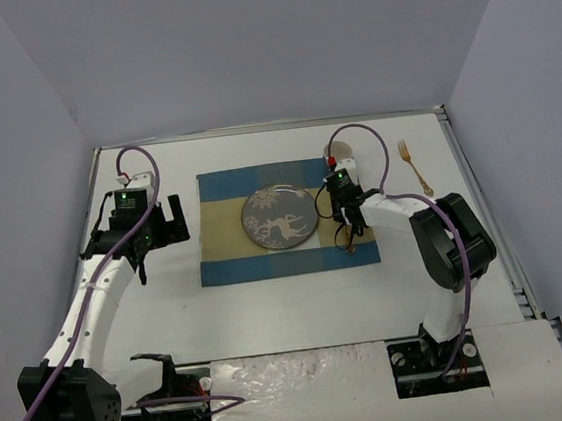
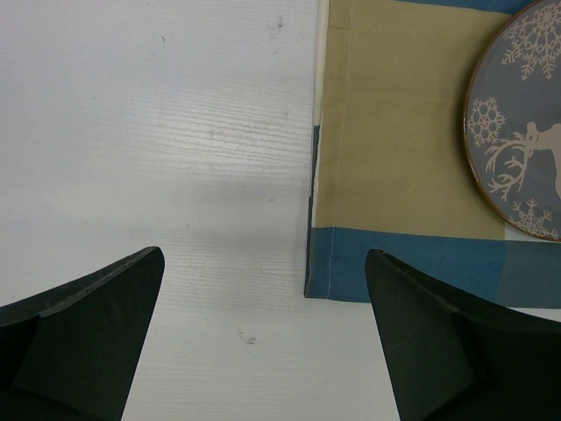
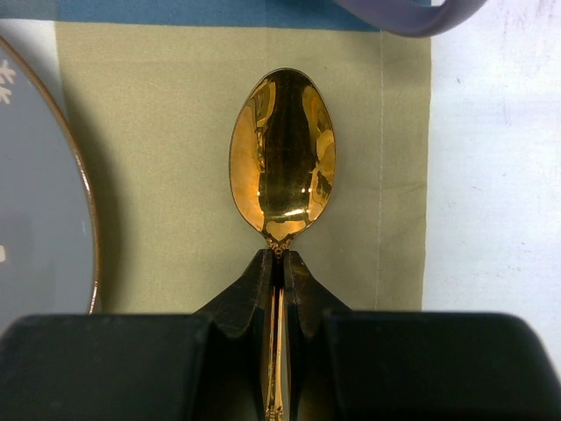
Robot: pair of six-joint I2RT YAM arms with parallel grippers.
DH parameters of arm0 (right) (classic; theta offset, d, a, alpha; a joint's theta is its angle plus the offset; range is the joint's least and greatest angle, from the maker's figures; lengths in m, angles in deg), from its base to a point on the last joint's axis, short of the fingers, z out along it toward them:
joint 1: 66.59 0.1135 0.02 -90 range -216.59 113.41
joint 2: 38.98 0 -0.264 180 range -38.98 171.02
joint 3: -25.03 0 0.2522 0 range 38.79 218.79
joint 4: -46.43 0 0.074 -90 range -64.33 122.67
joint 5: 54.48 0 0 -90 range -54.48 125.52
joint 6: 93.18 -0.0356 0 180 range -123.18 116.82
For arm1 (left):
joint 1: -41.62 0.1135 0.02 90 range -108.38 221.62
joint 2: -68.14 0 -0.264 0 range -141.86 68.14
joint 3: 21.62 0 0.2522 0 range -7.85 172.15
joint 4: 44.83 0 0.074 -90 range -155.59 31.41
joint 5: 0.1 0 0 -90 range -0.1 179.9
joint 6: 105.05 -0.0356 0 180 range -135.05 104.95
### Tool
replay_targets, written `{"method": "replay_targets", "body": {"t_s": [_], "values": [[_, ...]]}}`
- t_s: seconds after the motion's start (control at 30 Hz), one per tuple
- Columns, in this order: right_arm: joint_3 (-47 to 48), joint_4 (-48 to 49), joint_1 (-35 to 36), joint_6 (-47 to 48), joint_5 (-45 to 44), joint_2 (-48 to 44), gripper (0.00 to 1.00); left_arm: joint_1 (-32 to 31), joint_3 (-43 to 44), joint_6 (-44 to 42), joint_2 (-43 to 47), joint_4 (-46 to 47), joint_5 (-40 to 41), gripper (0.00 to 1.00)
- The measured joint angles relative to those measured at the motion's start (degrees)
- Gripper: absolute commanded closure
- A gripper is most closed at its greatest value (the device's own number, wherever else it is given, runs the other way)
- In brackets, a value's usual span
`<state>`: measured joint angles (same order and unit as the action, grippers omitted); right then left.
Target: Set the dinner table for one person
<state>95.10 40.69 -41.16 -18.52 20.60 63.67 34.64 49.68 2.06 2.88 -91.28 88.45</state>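
Large, flat, white rectangular dinner table (image 1: 301,304) with thin metal rim

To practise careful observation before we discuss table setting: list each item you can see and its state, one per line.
plate, flat, centred on placemat.
spoon, gripped by its handle, over placemat beside plate.
fork, lying on dinner table, right of placemat.
left gripper, open, empty.
right gripper, shut on spoon.
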Motion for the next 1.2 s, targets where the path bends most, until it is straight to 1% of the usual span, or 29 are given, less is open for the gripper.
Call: {"method": "replay_targets", "body": {"t_s": [0.23,0.77,0.93,1.2], "values": [[-1.07,2.06,0.00,0.61,1.30,0.17,1.00,0.00,0.00,0.00,-0.25,0.00,0.00,0.03],[-1.24,2.07,-0.01,2.00,2.34,0.77,1.00,0.00,0.00,0.00,-0.25,0.00,0.00,0.03],[-0.95,2.00,-0.02,2.09,2.34,0.99,0.95,0.00,0.00,0.00,-0.25,0.00,0.00,0.03],[-0.78,1.91,-0.02,2.48,2.34,1.09,0.96,0.00,0.00,-0.02,-0.25,0.00,0.00,0.03]]}}
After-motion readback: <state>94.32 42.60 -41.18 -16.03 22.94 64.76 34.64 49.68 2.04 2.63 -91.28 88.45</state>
